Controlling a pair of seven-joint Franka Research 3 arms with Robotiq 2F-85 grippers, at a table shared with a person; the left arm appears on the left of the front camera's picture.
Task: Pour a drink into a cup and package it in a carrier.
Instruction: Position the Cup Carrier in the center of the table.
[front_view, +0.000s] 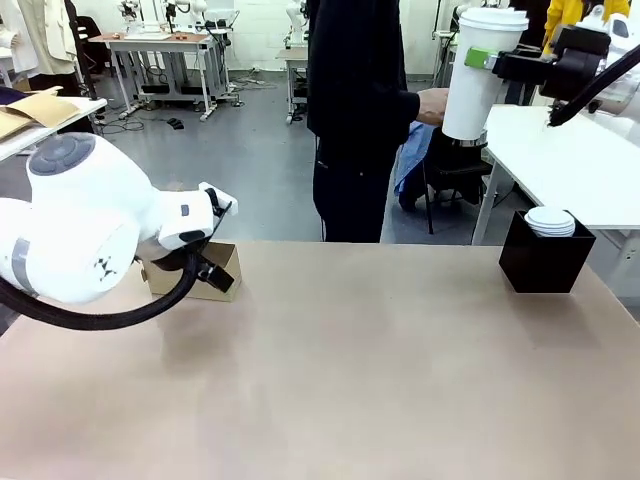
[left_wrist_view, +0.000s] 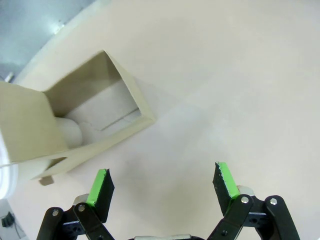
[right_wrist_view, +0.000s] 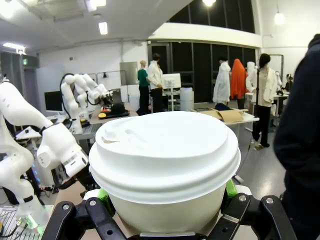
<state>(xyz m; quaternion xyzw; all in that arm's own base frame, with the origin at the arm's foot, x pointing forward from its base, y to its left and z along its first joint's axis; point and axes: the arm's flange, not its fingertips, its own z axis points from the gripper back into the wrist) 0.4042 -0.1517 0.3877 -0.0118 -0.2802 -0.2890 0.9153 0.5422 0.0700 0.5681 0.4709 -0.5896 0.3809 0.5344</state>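
The cup (front_view: 472, 85), lidded and upright with its long axis vertical, is clamped between the right arm's fingers (front_view: 481, 58), high at the far right and well above the surface (front_view: 350, 370). A person's hand (front_view: 433, 105) is just beside it. The carrier (front_view: 222, 272) sits on the surface at the far left, so it lies leftward of and well below the held cup. The left arm's fingers (left_wrist_view: 100, 186) are spread wide and empty just beside the carrier, making that arm much the nearer to it. By count there are two cups, one carrier and one stack of lids (front_view: 550, 222) in one black box (front_view: 545, 265) at the right. A pale rounded shape inside the carrier is the second cup.
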